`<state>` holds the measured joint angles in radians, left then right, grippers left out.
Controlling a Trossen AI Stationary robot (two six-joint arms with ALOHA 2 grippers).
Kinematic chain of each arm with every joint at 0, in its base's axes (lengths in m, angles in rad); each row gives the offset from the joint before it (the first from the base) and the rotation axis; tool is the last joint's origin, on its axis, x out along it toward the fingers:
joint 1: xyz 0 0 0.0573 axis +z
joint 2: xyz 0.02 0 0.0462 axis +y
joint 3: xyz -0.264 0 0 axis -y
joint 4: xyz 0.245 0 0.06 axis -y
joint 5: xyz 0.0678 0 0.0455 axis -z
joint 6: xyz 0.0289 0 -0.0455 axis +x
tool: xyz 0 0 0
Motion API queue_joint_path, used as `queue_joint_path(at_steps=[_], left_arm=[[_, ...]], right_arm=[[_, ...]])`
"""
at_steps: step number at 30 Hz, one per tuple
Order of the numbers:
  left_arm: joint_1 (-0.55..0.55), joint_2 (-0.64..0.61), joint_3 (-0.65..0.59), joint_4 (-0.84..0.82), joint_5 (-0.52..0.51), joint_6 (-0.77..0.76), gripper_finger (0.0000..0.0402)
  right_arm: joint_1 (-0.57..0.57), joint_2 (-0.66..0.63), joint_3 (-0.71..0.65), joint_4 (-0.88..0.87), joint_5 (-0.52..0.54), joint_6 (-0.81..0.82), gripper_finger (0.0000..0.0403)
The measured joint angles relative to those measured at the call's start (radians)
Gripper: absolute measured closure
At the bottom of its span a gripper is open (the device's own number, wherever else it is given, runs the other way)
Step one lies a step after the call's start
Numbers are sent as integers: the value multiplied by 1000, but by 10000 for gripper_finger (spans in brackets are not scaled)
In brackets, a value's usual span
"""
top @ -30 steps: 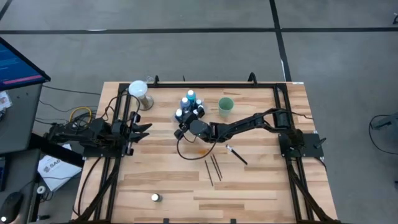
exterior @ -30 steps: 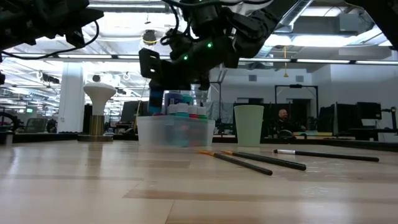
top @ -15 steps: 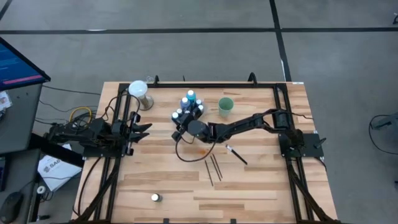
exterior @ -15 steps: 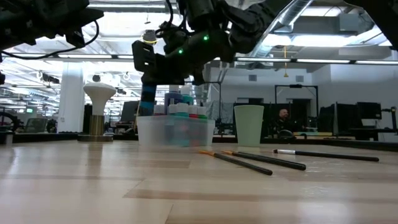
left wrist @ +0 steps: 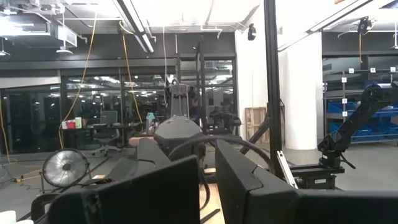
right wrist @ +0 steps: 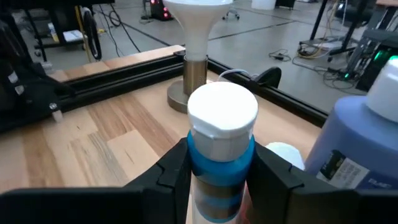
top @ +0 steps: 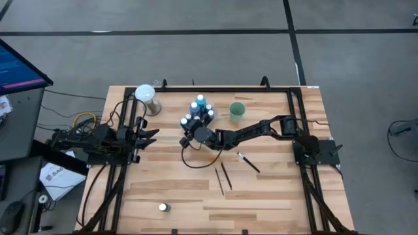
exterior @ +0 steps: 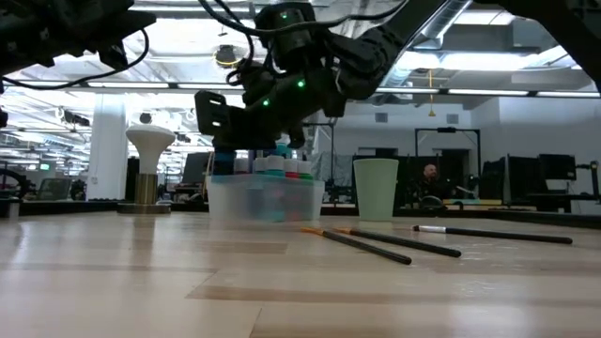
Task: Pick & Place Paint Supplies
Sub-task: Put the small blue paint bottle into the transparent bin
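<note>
The clear tray [exterior: 266, 199] at the back of the bench [top: 176, 189] holds a bunch of little paint bottles [exterior: 282, 166] plus a tall blue bottle [top: 200, 102]. The right hand [top: 190, 136] is over its near-left edge, clamped on a white-capped blue paint bottle [right wrist: 221, 149]. Green cup [top: 237, 110] sits beside the tray; three brushes [top: 225, 175] lie loose on the bench. The left hand [top: 151, 134] is clenched shut at the left edge.

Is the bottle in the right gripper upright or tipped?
Upright: the right gripper holds the white-capped paint bottle by its sides, cap up, over the clear plastic tray.
</note>
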<state>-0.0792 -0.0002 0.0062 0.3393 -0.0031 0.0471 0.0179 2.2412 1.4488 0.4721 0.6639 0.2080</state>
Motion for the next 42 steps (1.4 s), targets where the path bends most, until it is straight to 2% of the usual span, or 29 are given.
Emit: queue_joint_path(at_steps=[8,20,29,42], left_arm=[[0,0,0,2,0,0,401],[-60,0,0,4,0,0,401],[-69,0,0,9,0,0,401],[-69,0,0,20,0,0,401]], right_arm=[[-12,7,27,-4,-12,-46,286],[-11,7,27,-121,-14,28,286],[-12,7,26,-120,-14,29,236],[-12,6,26,-118,-20,29,221]])
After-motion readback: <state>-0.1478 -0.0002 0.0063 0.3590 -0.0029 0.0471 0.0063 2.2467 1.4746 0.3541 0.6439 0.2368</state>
